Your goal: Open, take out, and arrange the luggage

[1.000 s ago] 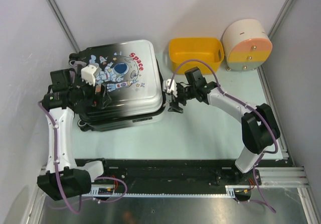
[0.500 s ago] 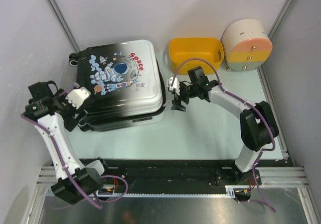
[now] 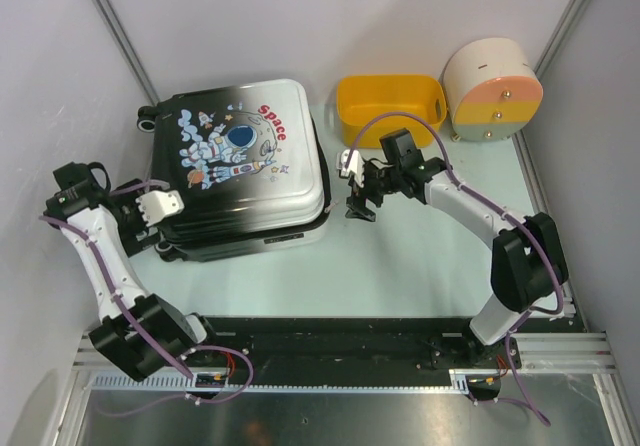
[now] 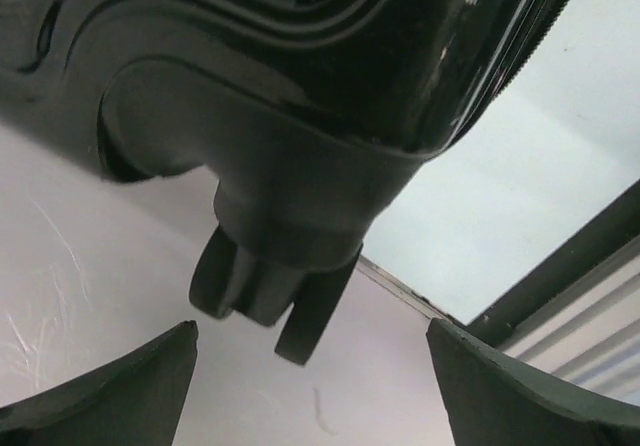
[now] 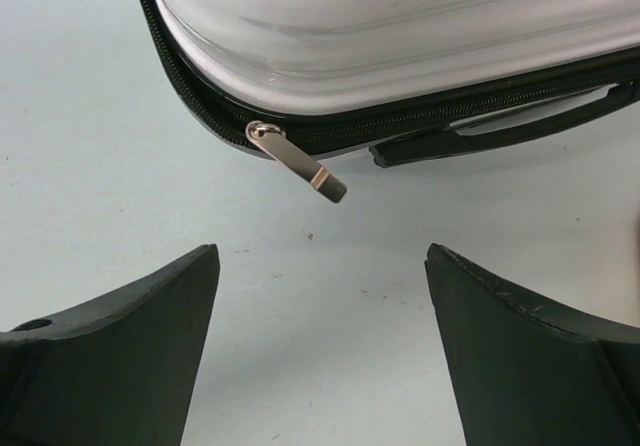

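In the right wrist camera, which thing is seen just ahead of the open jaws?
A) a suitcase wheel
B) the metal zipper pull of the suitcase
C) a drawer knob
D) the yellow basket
B: the metal zipper pull hangs from the zipper line of the suitcase, ahead of the right jaws and not touched by them.

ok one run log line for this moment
suitcase: lid shut, flat | left gripper: open, by corner wheel | right gripper: open, facing zipper pull, not gripped

Red "Space" on the luggage lid
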Robot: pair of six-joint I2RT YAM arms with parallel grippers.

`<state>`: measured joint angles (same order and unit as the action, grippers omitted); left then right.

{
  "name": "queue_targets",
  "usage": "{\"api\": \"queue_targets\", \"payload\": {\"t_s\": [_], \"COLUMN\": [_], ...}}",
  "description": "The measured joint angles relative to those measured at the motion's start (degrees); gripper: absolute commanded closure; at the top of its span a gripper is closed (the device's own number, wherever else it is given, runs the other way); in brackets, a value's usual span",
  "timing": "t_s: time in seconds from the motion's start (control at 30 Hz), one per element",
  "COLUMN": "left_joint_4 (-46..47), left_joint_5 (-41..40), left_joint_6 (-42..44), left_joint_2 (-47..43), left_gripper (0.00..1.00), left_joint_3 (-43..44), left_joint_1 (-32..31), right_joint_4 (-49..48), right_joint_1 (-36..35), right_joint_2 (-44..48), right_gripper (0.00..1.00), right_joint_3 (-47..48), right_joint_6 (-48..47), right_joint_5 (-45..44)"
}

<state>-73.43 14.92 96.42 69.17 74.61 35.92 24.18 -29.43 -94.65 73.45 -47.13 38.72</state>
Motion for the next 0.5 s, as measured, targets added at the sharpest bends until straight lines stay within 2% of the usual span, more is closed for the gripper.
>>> {"api": "queue_targets", "payload": {"t_s": [0.17, 0.37, 0.4, 0.47, 0.5], "left_joint_4": [2.49, 5.9, 6.56, 8.24, 8.57], "left_joint_5": [4.2, 8.2, 8.41, 11.02, 11.23], "left_joint_6": [4.57, 8.74, 10.01, 11.89, 13.79], "left_joint_2": [2.91, 3.87, 3.32, 1.25, -0.42], "left_gripper": [0.07, 0.42, 0.53, 0.63, 0.78], "left_joint_3": [-0.81, -4.09, -5.53, -7.3, -7.85], "left_joint_1": [0.02, 0.07, 0.13, 0.33, 0.0], "right_joint_4": [1.84, 2.99, 3.15, 3.3, 3.39], "right_joint_1": [0.0, 0.31, 0.44, 0.66, 0.76], "right_joint_2": [0.72, 1.16, 1.25, 1.25, 1.25], "right_gripper": [0.11, 0.11, 0.11, 0.11, 0.1], "right_joint_3": [0.0, 0.0, 0.0, 0.0, 0.0], "right_joint_6": [0.61, 1.07, 1.09, 1.22, 1.27], "right_joint_5": [-0.85, -1.22, -1.25, -1.27, -1.31]}}
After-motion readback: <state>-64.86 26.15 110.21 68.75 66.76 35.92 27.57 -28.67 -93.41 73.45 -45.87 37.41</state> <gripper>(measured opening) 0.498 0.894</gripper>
